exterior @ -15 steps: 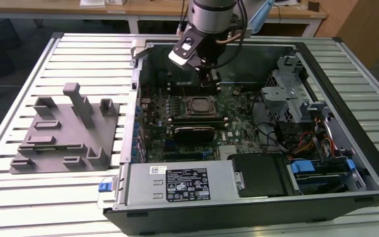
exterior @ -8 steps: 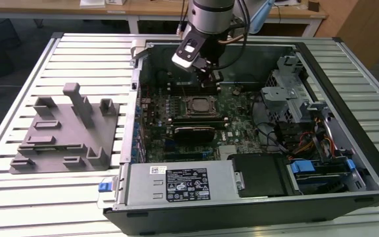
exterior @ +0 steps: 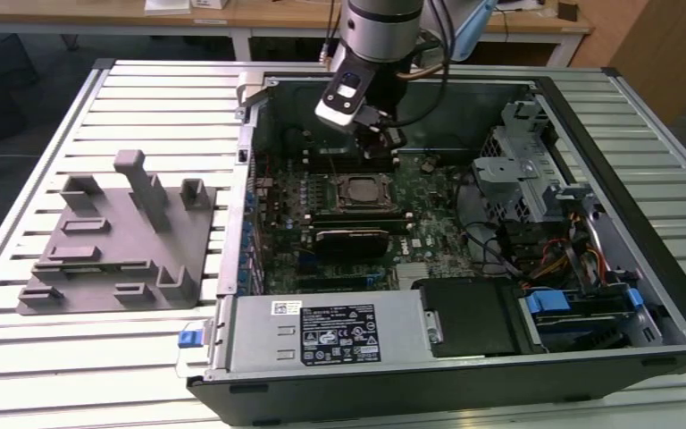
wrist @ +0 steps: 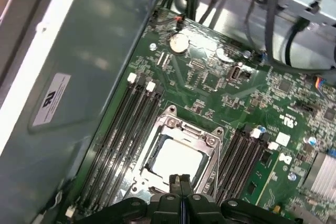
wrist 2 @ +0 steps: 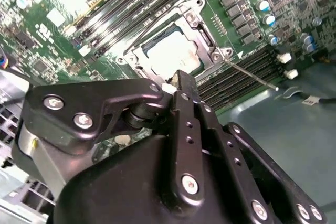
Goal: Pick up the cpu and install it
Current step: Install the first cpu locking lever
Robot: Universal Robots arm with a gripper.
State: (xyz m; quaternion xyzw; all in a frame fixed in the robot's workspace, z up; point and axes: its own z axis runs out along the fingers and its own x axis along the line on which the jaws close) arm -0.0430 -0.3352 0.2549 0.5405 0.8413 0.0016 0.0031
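The cpu (wrist: 176, 158) shows its pale silver-white top inside the metal frame of the socket (wrist: 207, 142) on the green motherboard. It also shows in the second wrist view (wrist 2: 170, 53) and in the exterior view (exterior: 361, 189). My gripper (wrist: 181, 187) hangs just above the socket's edge, fingers pressed together with nothing between them. In the exterior view the gripper (exterior: 379, 143) is over the board, slightly behind the socket. The black fingers (wrist 2: 181, 90) cover one edge of the socket. A thin metal lever (wrist 2: 252, 74) runs out from the socket's side.
The open computer case (exterior: 629, 295) lies on a slatted metal table (exterior: 33, 357). Memory slots (wrist: 126, 129) flank the socket. A drive cage and cables (exterior: 528, 179) fill the exterior view's right. A grey plastic holder with upright posts (exterior: 117, 241) stands outside the case.
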